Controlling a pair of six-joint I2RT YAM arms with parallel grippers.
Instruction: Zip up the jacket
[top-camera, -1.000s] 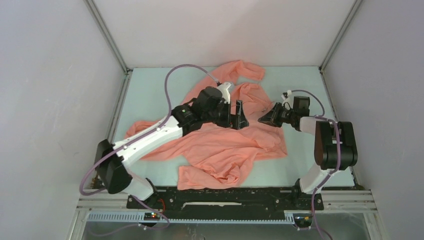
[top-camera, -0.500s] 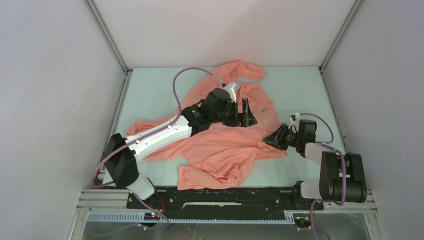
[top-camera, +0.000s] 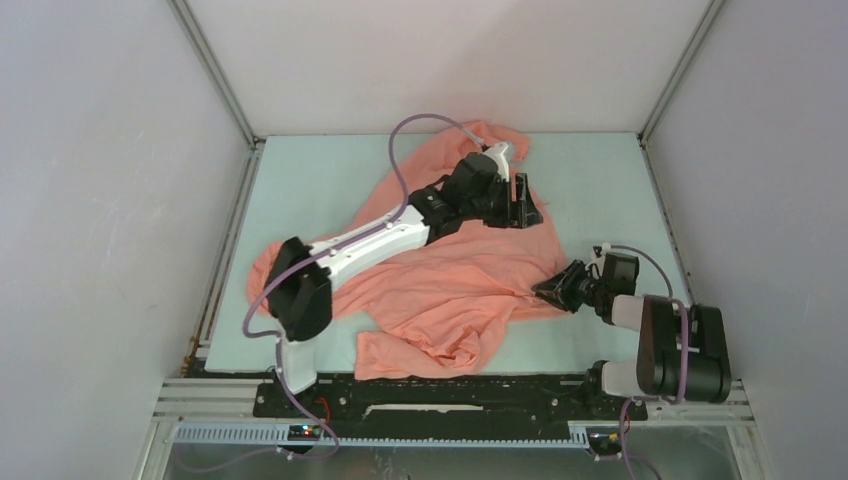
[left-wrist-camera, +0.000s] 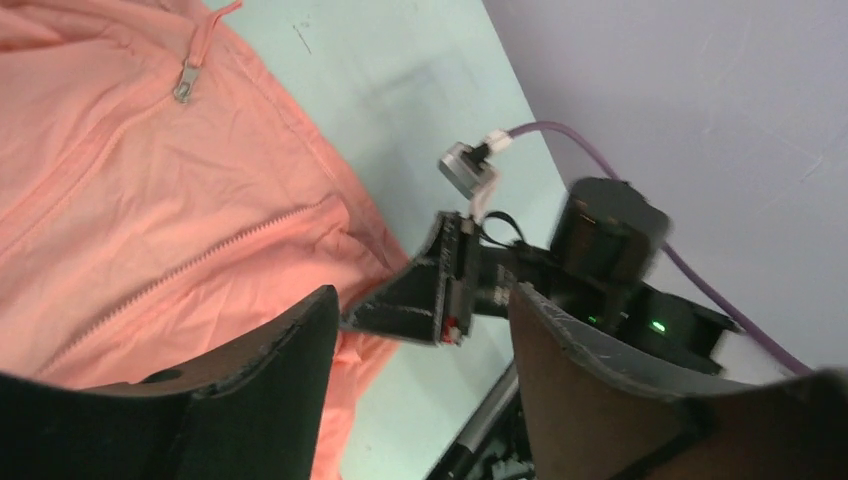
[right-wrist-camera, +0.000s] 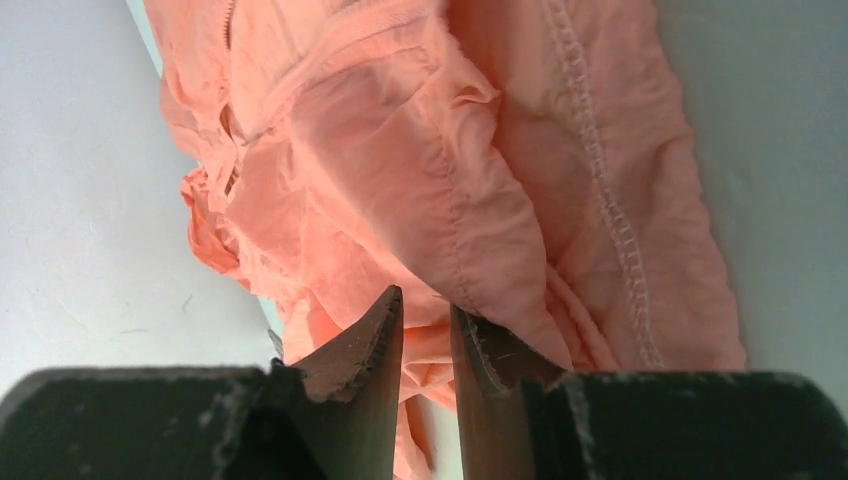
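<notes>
My arms have white link shells and black joint housings, with purple cables looping along each. My left gripper (top-camera: 526, 203) and right gripper (top-camera: 548, 290) carry black, scuffed, wedge-shaped fingers (right-wrist-camera: 365, 350).

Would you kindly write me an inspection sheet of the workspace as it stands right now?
Surface: pale green table, bare at its far left.
Job's things: salmon jacket lies crumpled across the middle; zipper pull and an open run of zipper teeth show in the left wrist view.
Clutter: nothing seen.
End effectors: left end effector is open above the jacket's far part, holding nothing; right end effector is partly open at the jacket's right edge.
Cables: purple cable loops over the left arm; another runs along the right arm.
Surroundings: plain grey walls on three sides.
</notes>
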